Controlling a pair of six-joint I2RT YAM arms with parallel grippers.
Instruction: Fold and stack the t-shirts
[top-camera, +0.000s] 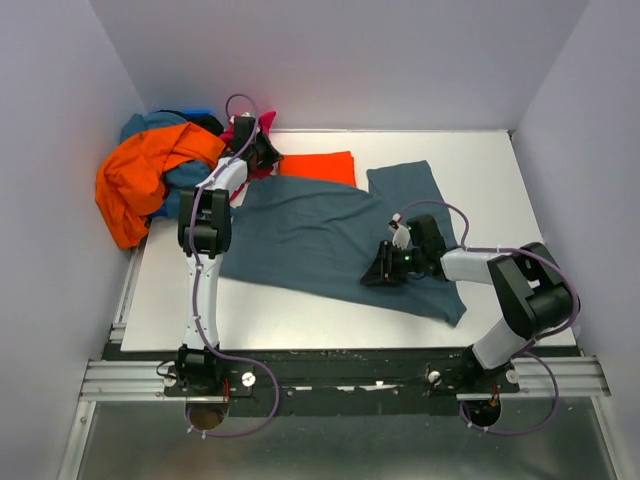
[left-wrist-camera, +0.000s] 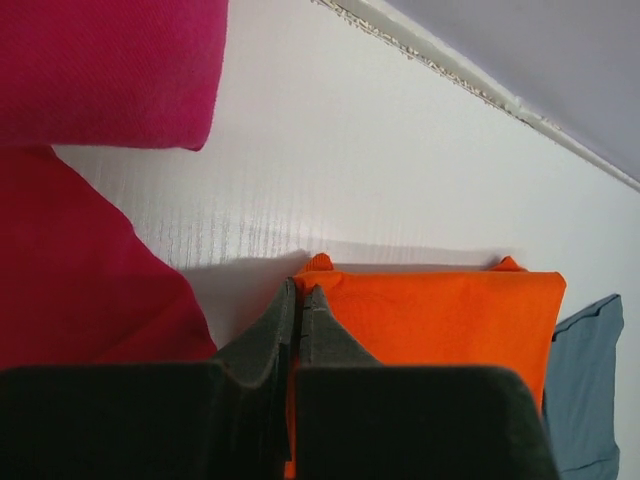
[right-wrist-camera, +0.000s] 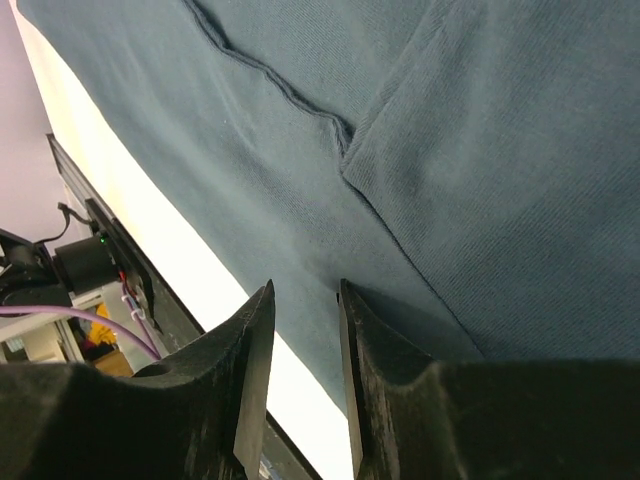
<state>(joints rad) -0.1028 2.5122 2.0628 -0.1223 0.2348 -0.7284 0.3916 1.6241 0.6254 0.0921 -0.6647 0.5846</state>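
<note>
A slate blue-grey t-shirt (top-camera: 310, 230) lies spread flat across the middle of the table. Behind it rests a folded orange-red t-shirt (top-camera: 318, 167). My left gripper (top-camera: 264, 155) is at that shirt's left edge. In the left wrist view its tips (left-wrist-camera: 303, 290) are shut on the edge of the orange-red cloth (left-wrist-camera: 440, 320), which shows between the fingers. My right gripper (top-camera: 383, 270) is low over the grey shirt near its front hem. In the right wrist view it (right-wrist-camera: 305, 290) stands open, and only grey cloth (right-wrist-camera: 450, 150) and table show in the gap.
A heap of unfolded shirts sits at the back left: orange (top-camera: 140, 175), teal (top-camera: 150, 125) and magenta (left-wrist-camera: 90, 70). It hangs over the white table's (top-camera: 480, 170) left edge. Grey walls close the back and sides. A metal rail (top-camera: 340, 375) runs along the front.
</note>
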